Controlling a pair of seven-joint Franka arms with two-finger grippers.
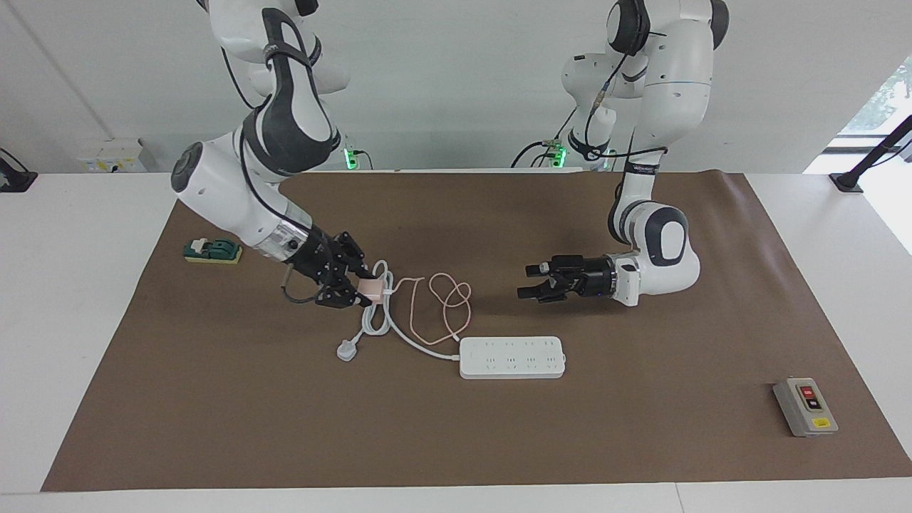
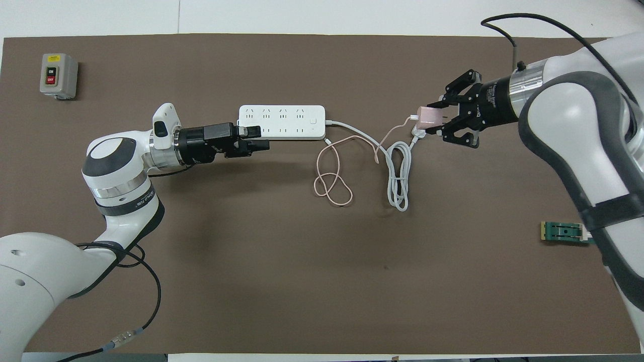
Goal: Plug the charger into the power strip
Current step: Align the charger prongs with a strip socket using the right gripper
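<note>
You've got a white table (image 1: 64, 299) w/ brown mat (image 1: 456, 442) on top — plain white wall (image 1: 456, 78) at the robots' end, bright window (image 1: 880, 107) at the left arm's end, daylight coming in.

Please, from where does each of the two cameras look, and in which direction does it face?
Facing view: high across the table, looking back at the robots; both whole arms show, the right gripper holding the charger.
Overhead view: high above the robots' end, looking forward and steeply down; forearms and both grippers show.
Shared: the power strip, grey switch box, charger and both grippers, half a turn apart.
</note>
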